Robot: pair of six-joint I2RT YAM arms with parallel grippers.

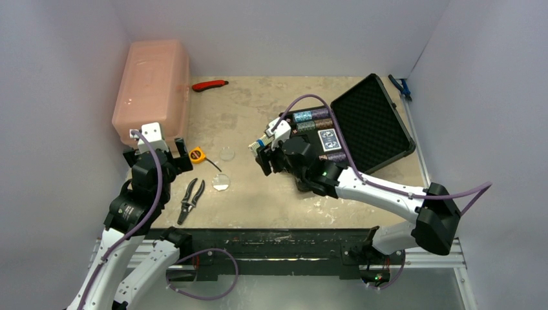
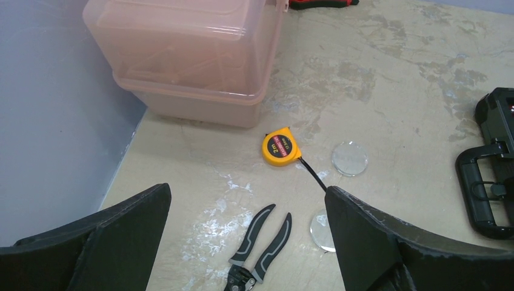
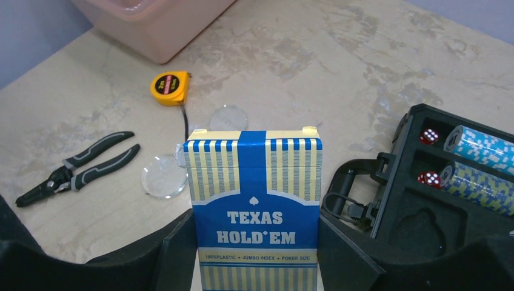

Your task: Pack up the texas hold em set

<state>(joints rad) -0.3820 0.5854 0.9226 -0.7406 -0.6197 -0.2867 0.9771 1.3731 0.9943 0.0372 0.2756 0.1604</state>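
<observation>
The black briefcase point(image 1: 371, 119) lies open at the back right, with chip rows point(image 1: 312, 116) and one blue-backed deck point(image 1: 328, 138) in its foam. My right gripper point(image 1: 262, 148) is shut on the second card deck point(image 3: 254, 200), a blue and yellow "Texas Hold'em" box, held above the table left of the case. Two red dice point(image 3: 429, 136) sit in a case pocket beside the chips point(image 3: 479, 148). Two pale round discs point(image 1: 227, 154) point(image 1: 221, 183) lie on the table; they also show in the left wrist view point(image 2: 350, 159). My left gripper point(image 2: 248, 242) is open and empty above the pliers.
Black-handled pliers point(image 1: 190, 199) lie near the left arm. A yellow tape measure point(image 1: 196, 154) sits by the big pink bin point(image 1: 152, 87) at the back left. A red-handled tool point(image 1: 209, 84) lies at the back. A blue clamp point(image 1: 400, 86) sits behind the case lid.
</observation>
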